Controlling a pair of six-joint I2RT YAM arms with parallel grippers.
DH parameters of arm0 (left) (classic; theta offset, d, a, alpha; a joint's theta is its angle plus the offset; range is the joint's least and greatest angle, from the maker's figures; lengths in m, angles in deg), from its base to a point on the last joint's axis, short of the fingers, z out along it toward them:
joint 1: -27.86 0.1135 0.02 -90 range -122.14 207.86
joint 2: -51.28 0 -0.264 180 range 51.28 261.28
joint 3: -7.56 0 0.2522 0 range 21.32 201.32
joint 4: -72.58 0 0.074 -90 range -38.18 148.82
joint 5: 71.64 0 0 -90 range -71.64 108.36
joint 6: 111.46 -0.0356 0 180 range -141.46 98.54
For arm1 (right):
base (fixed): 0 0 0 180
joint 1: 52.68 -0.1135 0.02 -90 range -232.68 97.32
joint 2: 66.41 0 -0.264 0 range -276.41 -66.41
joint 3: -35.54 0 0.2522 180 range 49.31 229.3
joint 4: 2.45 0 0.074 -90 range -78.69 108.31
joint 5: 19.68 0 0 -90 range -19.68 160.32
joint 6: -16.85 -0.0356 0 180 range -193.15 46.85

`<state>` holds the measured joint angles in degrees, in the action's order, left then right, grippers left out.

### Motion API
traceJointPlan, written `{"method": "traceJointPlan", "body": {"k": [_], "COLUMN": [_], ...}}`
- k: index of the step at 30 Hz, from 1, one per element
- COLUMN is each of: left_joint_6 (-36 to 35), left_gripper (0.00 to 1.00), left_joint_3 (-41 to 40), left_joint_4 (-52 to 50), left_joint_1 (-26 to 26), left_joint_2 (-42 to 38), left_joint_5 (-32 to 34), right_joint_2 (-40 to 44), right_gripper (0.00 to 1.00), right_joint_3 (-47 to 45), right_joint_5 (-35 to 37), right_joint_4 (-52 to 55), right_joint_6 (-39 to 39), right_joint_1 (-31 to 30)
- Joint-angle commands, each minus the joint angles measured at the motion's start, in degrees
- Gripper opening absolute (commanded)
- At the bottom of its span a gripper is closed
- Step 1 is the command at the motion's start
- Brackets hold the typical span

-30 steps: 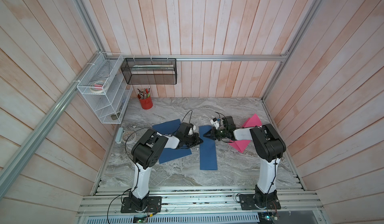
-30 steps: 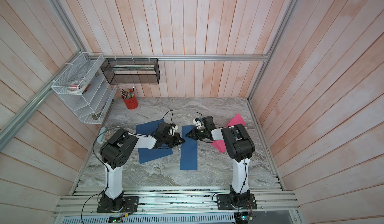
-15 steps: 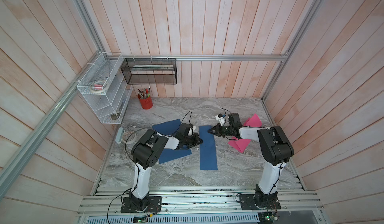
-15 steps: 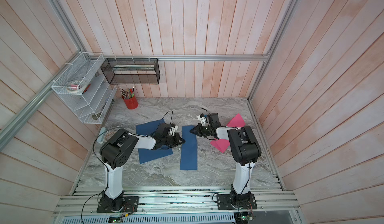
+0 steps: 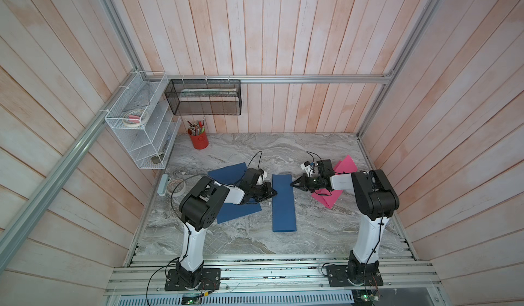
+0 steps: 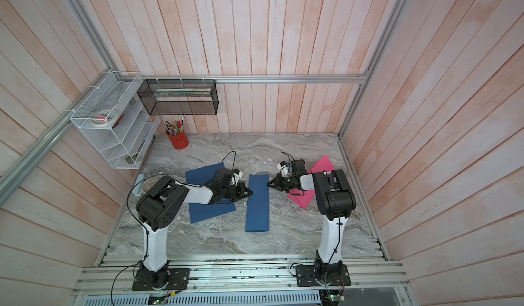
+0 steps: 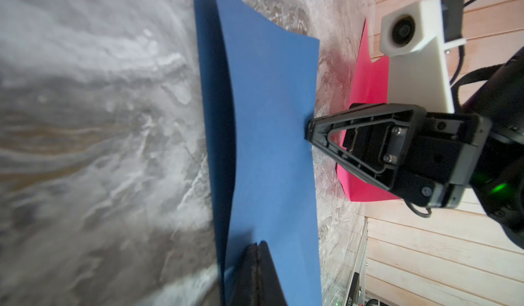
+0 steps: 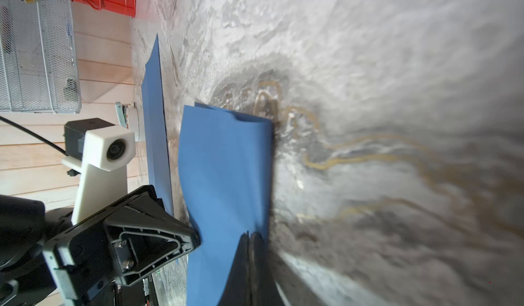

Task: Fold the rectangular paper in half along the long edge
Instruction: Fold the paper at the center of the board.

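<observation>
The paper [image 5: 283, 205] lies in the middle of the marble table [image 5: 326, 148], doubled over into a long narrow blue strip running from the far side toward the arms' bases; both top views show it [image 6: 257, 205] flat enough at its middle and rounded at its two short ends. The left gripper [image 5: 273, 193] meets the strip's left long edge near the far end, fingers together with nothing between them. The right gripper [image 5: 293, 184] meets the opposite long edge a little farther back, fingers also together and empty. In the left wrist view the left gripper's tips [image 7: 258, 248] sit over the blue surface, and the right gripper [image 7: 309, 127] touches the paper's edge across from them. In the right wrist view the upper layer [image 8: 226, 171] bows up off the lower one, and at the far end the two layers gape slightly, so the fold is not pressed flat. Whether either tip bears down or only touches, I cannot tell. A second blue sheet [image 5: 226, 174] lies under the left arm, just beside the strip without touching it. Pink paper [image 5: 346, 164] lies under the right arm. A red cup [image 5: 199, 141] of pencils stands at the far left corner.
</observation>
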<state>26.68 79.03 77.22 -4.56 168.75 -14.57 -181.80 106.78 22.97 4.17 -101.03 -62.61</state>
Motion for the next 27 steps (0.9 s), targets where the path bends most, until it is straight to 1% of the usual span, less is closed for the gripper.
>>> {"method": "traceJointPlan", "body": {"k": [1,4,6,10,15,18,22,27], "left_joint_6": [-1.4,-1.4,-1.4,-1.3,-1.1,-1.2,-1.3,-1.6], "left_gripper": [0.00,0.00,0.00,0.00,0.00,0.00,0.00,0.00], "left_joint_3": [-2.3,-2.5,-2.7,-2.8,-2.8,-2.6,-2.7,-3.1], "left_joint_4": [-7.6,-7.5,-7.4,-7.2,-7.1,-7.3,-7.4,-7.6], "left_joint_1": [-0.4,-0.4,-0.4,-0.4,-0.4,-0.4,-0.3,-0.4], "left_joint_2": [2.1,2.3,2.3,2.7,2.6,2.7,2.7,2.4], "left_joint_5": [2.2,2.1,2.2,2.2,2.0,2.0,1.9,2.1], "right_joint_2": [-0.4,1.0,2.5,4.9,4.2,3.1,2.5,4.7], "right_gripper": [0.00,0.00,0.00,0.00,0.00,0.00,0.00,0.00], "right_joint_3": [-1.8,-1.2,-1.3,-1.6,-2.3,-4.0,-6.1,-10.1], "right_joint_5": [4.9,5.1,3.5,1.0,0.7,0.5,1.4,2.1], "right_joint_4": [5.6,7.4,6.9,4.1,1.3,-0.7,-0.8,0.2], "right_joint_6": [3.1,4.3,3.8,1.3,-1.1,-2.4,-2.3,-0.5], "right_joint_1": [2.6,3.0,2.6,-0.1,-2.8,-2.7,-2.2,1.9]}}
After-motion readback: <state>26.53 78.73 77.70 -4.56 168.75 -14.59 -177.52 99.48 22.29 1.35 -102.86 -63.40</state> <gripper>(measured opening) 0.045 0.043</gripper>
